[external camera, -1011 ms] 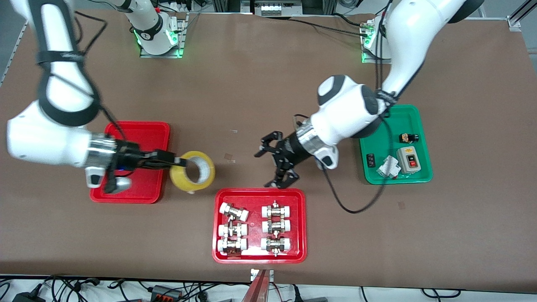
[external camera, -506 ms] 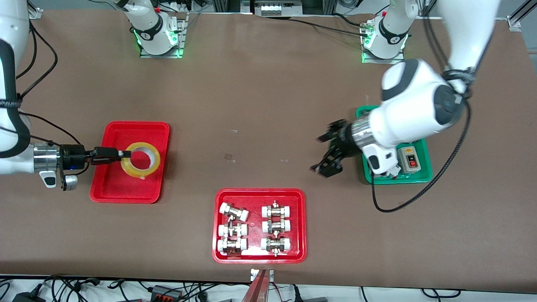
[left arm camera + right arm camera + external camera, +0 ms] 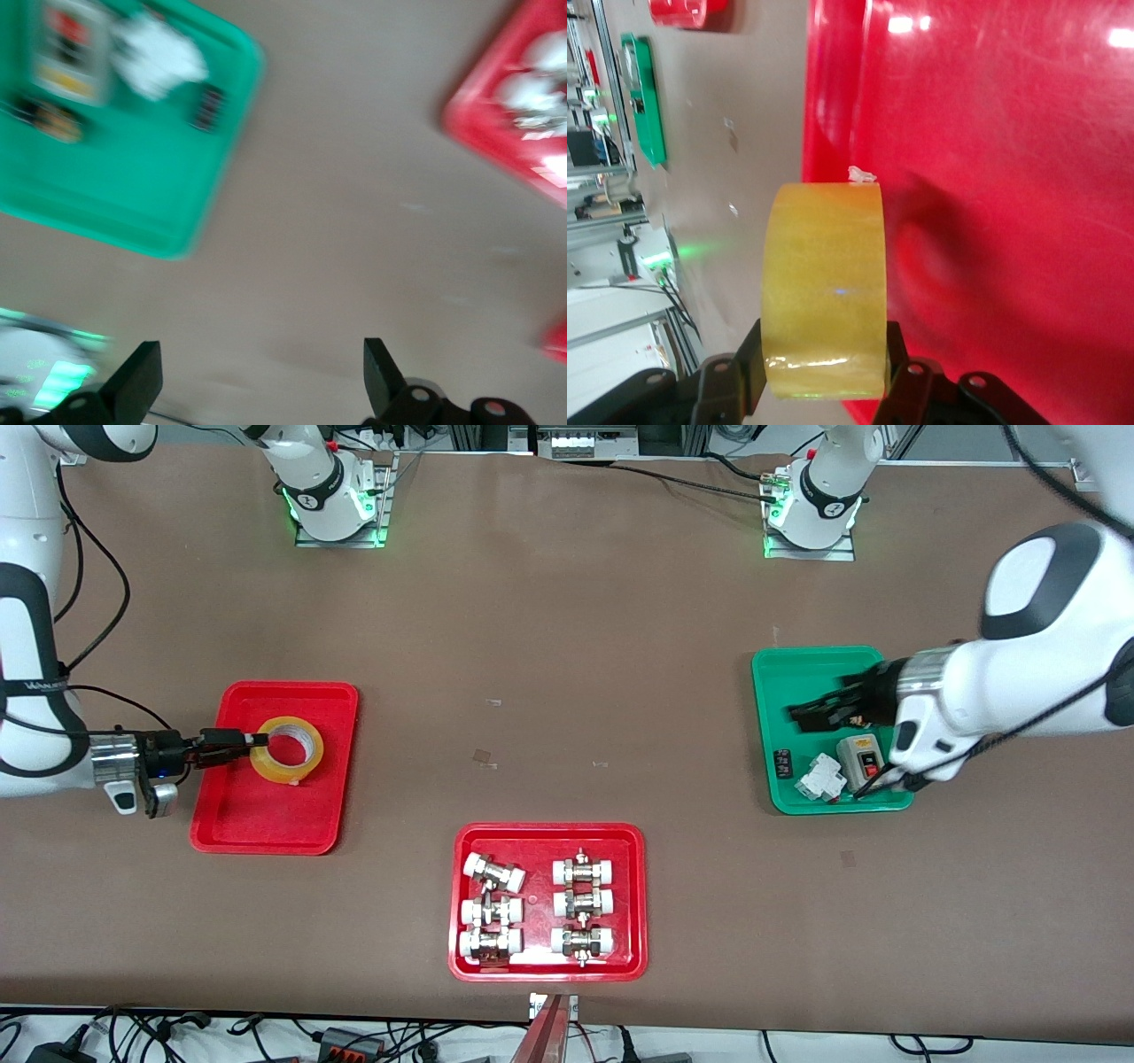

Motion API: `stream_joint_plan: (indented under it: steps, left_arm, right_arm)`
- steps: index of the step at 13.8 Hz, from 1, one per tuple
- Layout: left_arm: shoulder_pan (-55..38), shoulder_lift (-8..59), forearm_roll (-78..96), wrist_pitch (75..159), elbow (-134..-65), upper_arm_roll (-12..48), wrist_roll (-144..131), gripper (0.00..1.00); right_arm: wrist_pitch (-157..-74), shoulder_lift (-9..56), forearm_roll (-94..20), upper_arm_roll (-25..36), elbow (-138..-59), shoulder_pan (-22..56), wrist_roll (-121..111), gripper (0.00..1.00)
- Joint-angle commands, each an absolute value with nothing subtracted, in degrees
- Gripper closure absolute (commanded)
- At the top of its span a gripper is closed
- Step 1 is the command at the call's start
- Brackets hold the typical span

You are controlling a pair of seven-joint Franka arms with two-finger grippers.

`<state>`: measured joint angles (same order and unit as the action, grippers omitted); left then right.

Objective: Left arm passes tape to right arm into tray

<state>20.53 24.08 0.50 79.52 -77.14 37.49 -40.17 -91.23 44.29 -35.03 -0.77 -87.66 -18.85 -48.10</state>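
Note:
The tape (image 3: 306, 737), a yellowish roll with a white core, is held by its rim in my right gripper (image 3: 257, 740), low over the plain red tray (image 3: 266, 815). I cannot tell whether the roll touches the tray floor. In the right wrist view the roll (image 3: 824, 283) sits between the slim fingers of the right gripper (image 3: 824, 354), which are shut on it, with the tray (image 3: 1010, 177) under it. My left gripper (image 3: 811, 713) is over the green tray, open and empty. In the left wrist view its gripper (image 3: 257, 381) shows wide-spread fingers (image 3: 142, 376).
A red tray of metal fittings (image 3: 547, 833) lies near the front camera at mid-table; it also shows in the left wrist view (image 3: 505, 124). The green tray (image 3: 797, 673) holds a switch box (image 3: 864, 762) and small parts; it also shows in the left wrist view (image 3: 133, 195).
My right gripper carried the tape from beside the plain red tray to over it. My left arm drew back from mid-table to over the green tray.

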Motion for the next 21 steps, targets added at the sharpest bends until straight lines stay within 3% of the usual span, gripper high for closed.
stream_joint_plan:
  steps: [1,2,5,7,13,16,19,21]
  left_arm:
    - [20.3,16.02,-7.38,77.51,-83.55,38.14,-33.23,0.0]
    - [20.74,13.82,-7.21,79.17,-86.72,38.06,-32.79,0.0]
    - [21.27,5.04,-6.94,88.04,-99.19,38.06,-32.78,0.0]
    - [21.45,1.86,-6.94,91.05,-103.18,37.88,-31.3,0.0]
    - [21.27,3.77,-7.91,87.21,-96.35,37.09,-23.91,0.0]
    - [19.7,5.97,-10.81,85.69,-92.48,38.05,-28.88,0.0]
    - [10.49,14.91,-13.6,78.69,-82.83,37.88,-37.42,0.0]
    - [9.67,16.26,-14.85,77.78,-80.95,37.79,-38.41,0.0]
  right_arm:
    - [-93.59,44.56,-30.52,-2.28,-86.57,-19.34,-50.97,0.2]
    - [-95.34,44.65,-29.45,-2.37,-86.57,-18.73,-52.46,0.0]
    - [-101.67,44.12,-22.27,-2.29,-86.92,-15.13,-57.13,0.0]
    - [-104.05,42.46,-17.42,-2.29,-86.84,-13.46,-57.13,0.0]
    - [-103.89,27.89,-2.65,-2.02,-87.01,-7.65,-41.96,0.0]
    - [-98.02,19.98,-1.76,-2.02,-87.19,-6.51,-31.15,0.0]
    - [-91.25,12.24,0.0,-2.11,-87.28,-4.05,-16.93,0.0]
    - [-88.43,7.76,0.0,-2.46,-87.71,-3.52,-9.27,0.0]
